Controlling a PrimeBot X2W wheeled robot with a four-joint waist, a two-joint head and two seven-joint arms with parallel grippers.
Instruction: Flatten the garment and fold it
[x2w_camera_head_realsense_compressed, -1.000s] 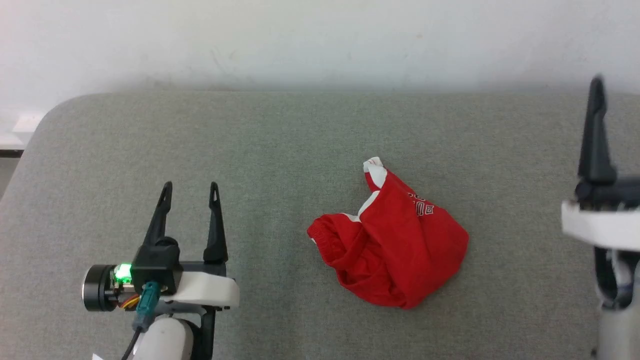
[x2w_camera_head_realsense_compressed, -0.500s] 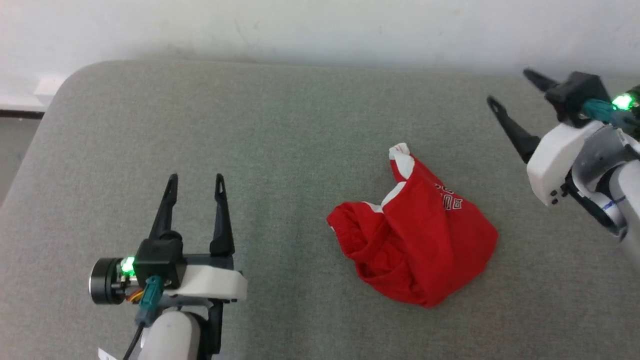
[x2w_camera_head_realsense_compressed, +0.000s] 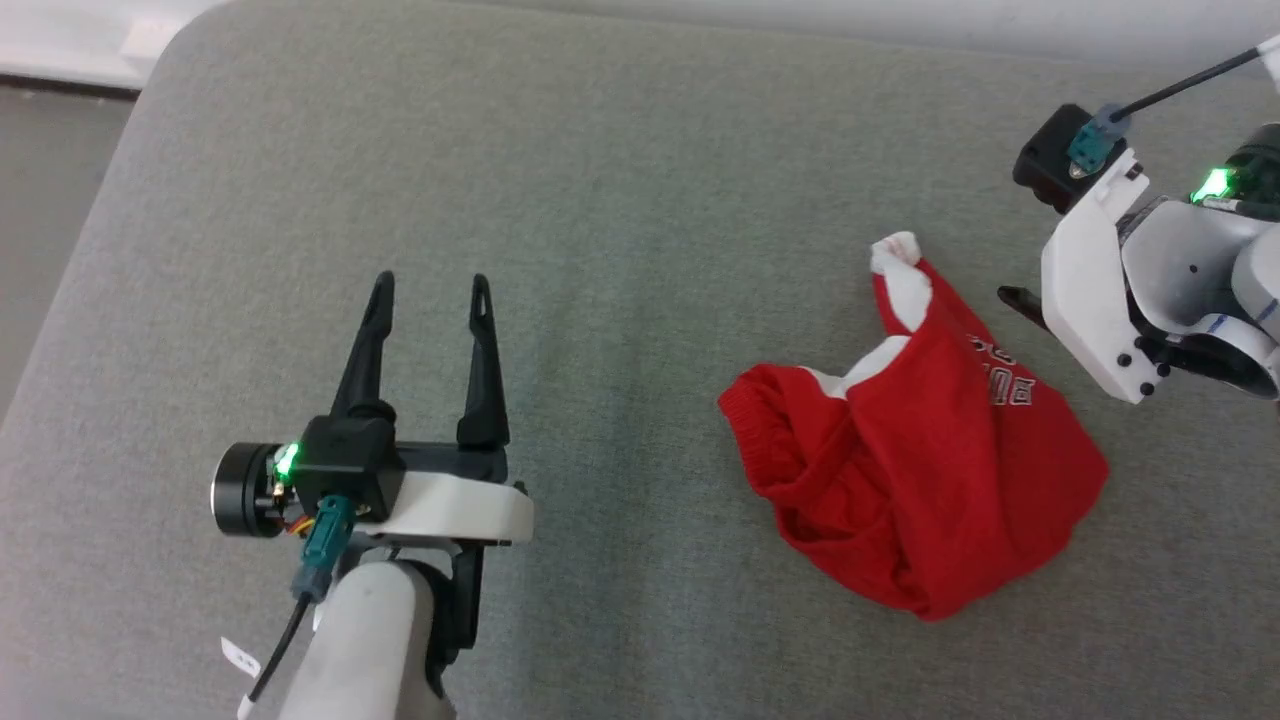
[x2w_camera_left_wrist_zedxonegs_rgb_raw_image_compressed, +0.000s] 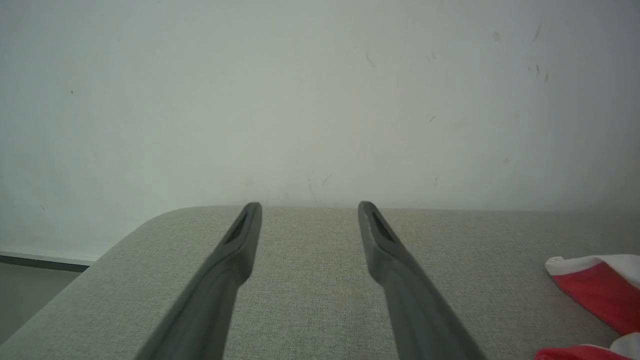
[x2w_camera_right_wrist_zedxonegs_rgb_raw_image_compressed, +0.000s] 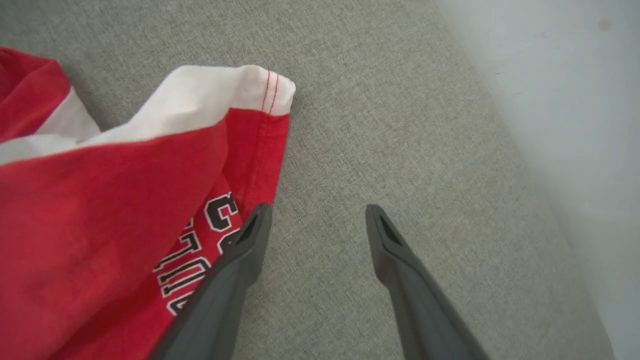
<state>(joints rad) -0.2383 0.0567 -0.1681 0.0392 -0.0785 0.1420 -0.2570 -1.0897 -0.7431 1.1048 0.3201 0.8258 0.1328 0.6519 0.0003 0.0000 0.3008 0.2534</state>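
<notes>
Toward the near-left part of the grey fabric-covered tabletop, the left hand is held above bare cloth. Its two dark fingers are spread apart, point at the far edge, and have nothing between them. From it the garment lies well apart to the right, with a broad stretch of bare tabletop between.

The garment is found right of the tabletop's middle, nearer the right edge than the left, crumpled into a loose red heap. Its long axis runs roughly from the far edge toward the near edge. A white-trimmed corner points to the far edge, a ribbed band is turned to the left edge, and the bulk is bunched toward the near-right.

Just beside the heap's far-right flank, the right hand is angled down with its fingers parted and empty. In the right wrist view one finger is seen over the hem next to the printed lettering, the other over bare tabletop. Whether that finger touches the fabric cannot be told from this angle.

The right hand is judged by far the nearer. The white-trimmed corner lies ahead of its fingers and slightly to the side, so a first pull to flatten is expected to turn on closing that small offset.
</notes>
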